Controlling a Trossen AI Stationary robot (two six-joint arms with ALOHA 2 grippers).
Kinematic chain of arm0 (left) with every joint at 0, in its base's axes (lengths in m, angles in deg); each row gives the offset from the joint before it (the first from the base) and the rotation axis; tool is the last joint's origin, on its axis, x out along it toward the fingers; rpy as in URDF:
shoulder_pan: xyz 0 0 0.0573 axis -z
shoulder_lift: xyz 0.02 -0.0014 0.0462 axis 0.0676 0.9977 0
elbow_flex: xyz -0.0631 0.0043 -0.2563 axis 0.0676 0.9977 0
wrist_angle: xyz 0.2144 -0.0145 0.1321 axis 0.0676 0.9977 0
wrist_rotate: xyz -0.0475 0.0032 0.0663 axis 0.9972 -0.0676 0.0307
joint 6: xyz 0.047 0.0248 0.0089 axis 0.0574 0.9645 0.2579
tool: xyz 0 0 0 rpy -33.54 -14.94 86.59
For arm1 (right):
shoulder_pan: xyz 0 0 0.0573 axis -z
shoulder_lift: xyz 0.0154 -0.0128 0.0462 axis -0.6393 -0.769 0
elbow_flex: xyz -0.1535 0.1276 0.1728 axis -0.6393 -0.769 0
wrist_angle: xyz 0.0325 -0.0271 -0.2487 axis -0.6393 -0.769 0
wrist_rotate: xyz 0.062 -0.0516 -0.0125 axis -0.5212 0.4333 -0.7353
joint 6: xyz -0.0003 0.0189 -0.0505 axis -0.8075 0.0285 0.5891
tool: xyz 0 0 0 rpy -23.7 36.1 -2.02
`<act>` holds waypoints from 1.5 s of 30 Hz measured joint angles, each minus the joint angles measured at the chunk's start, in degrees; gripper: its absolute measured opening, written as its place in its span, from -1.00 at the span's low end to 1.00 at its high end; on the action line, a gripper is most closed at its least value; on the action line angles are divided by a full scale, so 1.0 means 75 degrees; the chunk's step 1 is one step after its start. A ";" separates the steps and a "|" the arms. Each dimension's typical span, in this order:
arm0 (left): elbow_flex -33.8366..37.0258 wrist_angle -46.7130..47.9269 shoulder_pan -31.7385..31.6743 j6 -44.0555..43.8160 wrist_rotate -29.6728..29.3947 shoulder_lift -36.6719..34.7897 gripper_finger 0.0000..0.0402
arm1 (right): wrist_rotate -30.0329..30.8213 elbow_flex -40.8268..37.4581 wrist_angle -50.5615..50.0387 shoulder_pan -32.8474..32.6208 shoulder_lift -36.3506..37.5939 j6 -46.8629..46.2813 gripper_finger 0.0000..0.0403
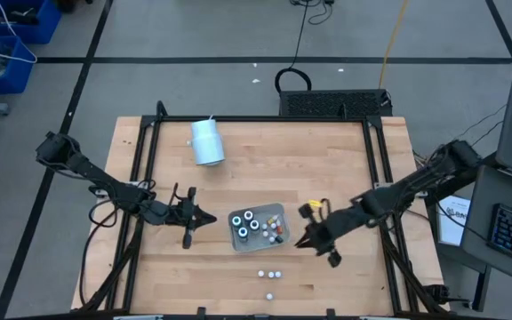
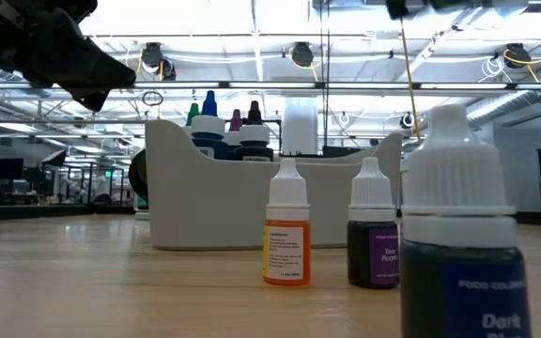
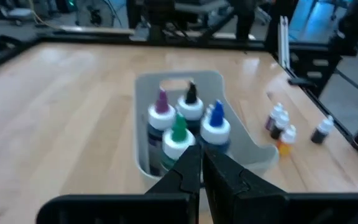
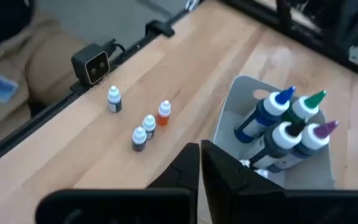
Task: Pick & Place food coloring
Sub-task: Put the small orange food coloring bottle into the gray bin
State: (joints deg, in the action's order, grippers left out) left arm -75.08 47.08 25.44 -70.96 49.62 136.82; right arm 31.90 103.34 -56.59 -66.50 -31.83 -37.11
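Observation:
The food coloring is partly in a grey tray (image 1: 280, 212): four dark bottles (image 1: 248, 221) with white-ringed tops and coloured tips stand in it, beside some smaller ones (image 1: 275, 231). Several small white-capped bottles (image 1: 271, 274) stand upright on the wood nearer the table's near edge; in the low view I see an orange one (image 2: 285, 230), a purple one (image 2: 373, 235) and a dark one (image 2: 458, 235) close by. My left gripper (image 1: 206, 218) hovers shut just left of the tray. My right gripper (image 1: 301, 240) hovers shut just right of it. Neither carries anything.
A large white cylinder (image 1: 207, 140) lies on its side toward the far left of the table. A black frame rail (image 1: 145, 160) borders the wooden top. Bare wood lies between the tray and the cylinder and at the far right.

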 joint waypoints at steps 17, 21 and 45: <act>-0.4929 0.6107 0.0181 -0.1160 0.0070 0.2584 -0.90 | 0.0301 -0.4392 0.5771 0.0376 0.1242 -0.0095 -0.99; -0.7466 0.7587 0.0181 -0.1126 0.0628 0.4167 -0.89 | 0.0298 -0.4491 0.5769 0.0416 0.1404 -0.0202 -1.00; -1.4432 1.2057 -0.0083 -0.0578 0.2725 1.0122 0.28 | -0.0325 -0.4485 0.5544 0.0157 0.1735 -0.0394 -0.99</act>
State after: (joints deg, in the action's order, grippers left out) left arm -183.32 137.50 24.82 -75.30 70.06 212.73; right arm 29.46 69.70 -15.01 -65.32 -18.81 -40.07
